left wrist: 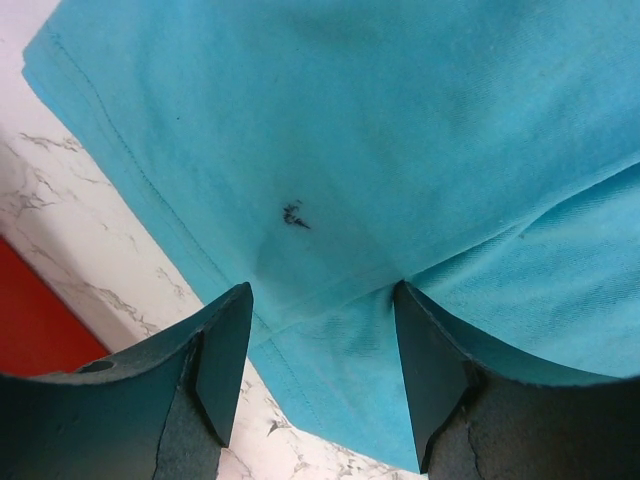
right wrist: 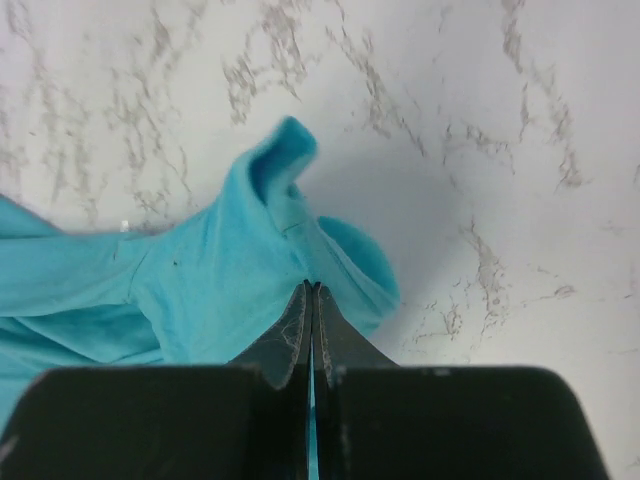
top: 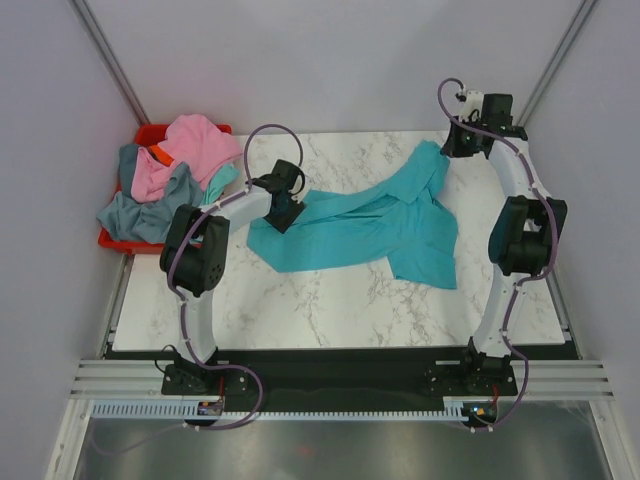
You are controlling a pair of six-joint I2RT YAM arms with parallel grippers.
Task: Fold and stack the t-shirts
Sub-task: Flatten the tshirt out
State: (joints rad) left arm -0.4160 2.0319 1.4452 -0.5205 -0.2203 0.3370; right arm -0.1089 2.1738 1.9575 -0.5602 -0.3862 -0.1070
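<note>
A bright teal t-shirt [top: 350,235] lies loosely spread and creased across the middle of the marble table [top: 300,310], its broad body toward the left and one narrow part drawn out toward the far right corner. The right gripper [top: 452,145] sits at that far right end; in its wrist view the right gripper [right wrist: 311,300] has its fingers [right wrist: 280,345] pressed together on a bunched fold of the teal t-shirt [right wrist: 220,270], with a thin sliver of cloth showing between them and a small lip of fabric standing up just beyond the tips. The left gripper [top: 284,210] is over the far left edge of the shirt. From its wrist camera the left gripper [left wrist: 320,340] stands with its fingers [left wrist: 222,350] spread wide apart, the hemmed edge of the cloth beneath them and a small dark mark [left wrist: 295,213] on the fabric just beyond. At the far left, on the table, a red bin [top: 150,133] holds a heap of other shirts, a pink t-shirt [top: 195,140] on top and a grey-blue t-shirt [top: 140,215] spilling over the near rim.
</note>
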